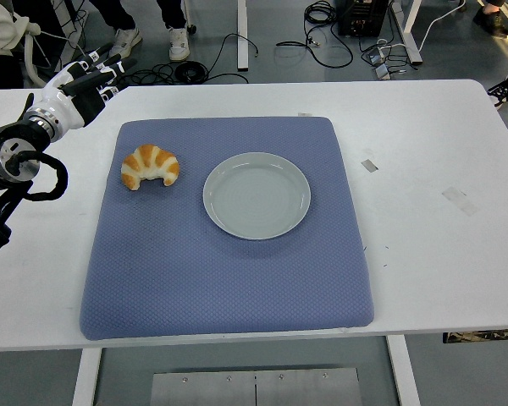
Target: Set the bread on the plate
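A golden croissant (150,166) lies on the left part of the blue mat (229,271), curved side up. Just right of it, near the mat's middle, sits an empty pale grey plate (256,194). My left hand (86,82) hovers over the white table at the far left, beyond and to the left of the croissant and well apart from it. Its fingers are stretched out and hold nothing. The right arm does not show.
The white table (432,169) carries a few bits of tape on its right side. Beyond the far edge are cables on the floor, table legs and people's feet. A person's sleeve shows at the top left corner.
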